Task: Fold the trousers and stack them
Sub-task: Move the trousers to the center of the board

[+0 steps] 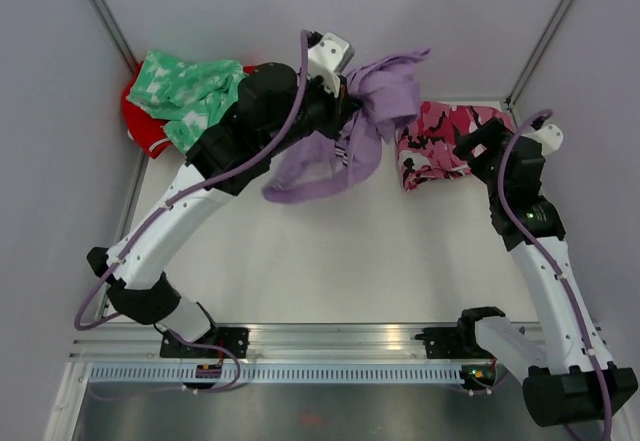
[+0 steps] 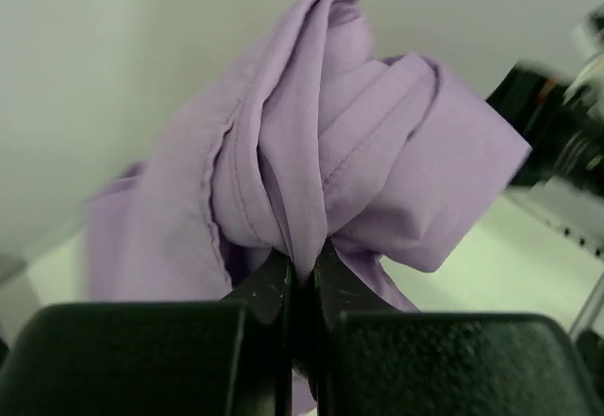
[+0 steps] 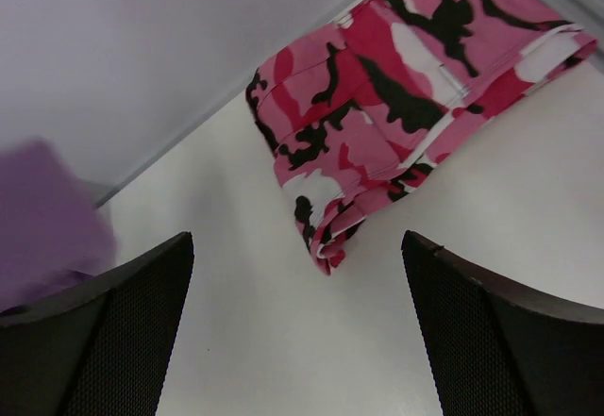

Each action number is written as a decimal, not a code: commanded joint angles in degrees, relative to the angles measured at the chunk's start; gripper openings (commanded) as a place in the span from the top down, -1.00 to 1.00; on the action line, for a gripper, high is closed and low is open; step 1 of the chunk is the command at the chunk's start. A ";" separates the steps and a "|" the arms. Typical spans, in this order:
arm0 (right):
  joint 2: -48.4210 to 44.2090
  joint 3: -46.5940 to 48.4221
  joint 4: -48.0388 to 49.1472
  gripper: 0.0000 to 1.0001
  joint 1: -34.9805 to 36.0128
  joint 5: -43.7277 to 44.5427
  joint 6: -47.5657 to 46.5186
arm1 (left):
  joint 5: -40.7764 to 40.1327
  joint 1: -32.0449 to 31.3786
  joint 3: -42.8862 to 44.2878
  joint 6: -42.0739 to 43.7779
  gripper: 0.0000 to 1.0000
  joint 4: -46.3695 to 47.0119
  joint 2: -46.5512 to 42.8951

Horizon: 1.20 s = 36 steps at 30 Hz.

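Observation:
The lilac-purple trousers hang bunched at the back middle of the table, held off the surface. My left gripper is shut on a fold of them; in the left wrist view the cloth rises from between the closed fingertips. My right gripper is open and empty, hovering just in front of the folded pink-black camouflage trousers. In the right wrist view its wide-apart fingers frame the camouflage corner, with a purple blur at the left edge.
Mint-green patterned trousers lie crumpled on red trousers in the back left corner. Grey walls close the table on three sides. An aluminium rail runs along the near edge.

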 commanded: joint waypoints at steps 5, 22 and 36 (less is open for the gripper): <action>-7.74 1.12 -11.26 -0.96 -1.89 1.18 0.19 | -9.47 0.45 -23.26 -11.13 0.95 -0.06 -9.74; -3.11 -12.86 4.81 -0.87 3.12 -27.65 -7.55 | -14.37 0.98 -34.13 -27.85 0.95 -22.36 -30.85; -0.54 -3.90 -7.13 -0.96 2.95 -11.74 -4.38 | 4.16 -5.43 -36.65 -28.27 -0.45 -3.39 -12.49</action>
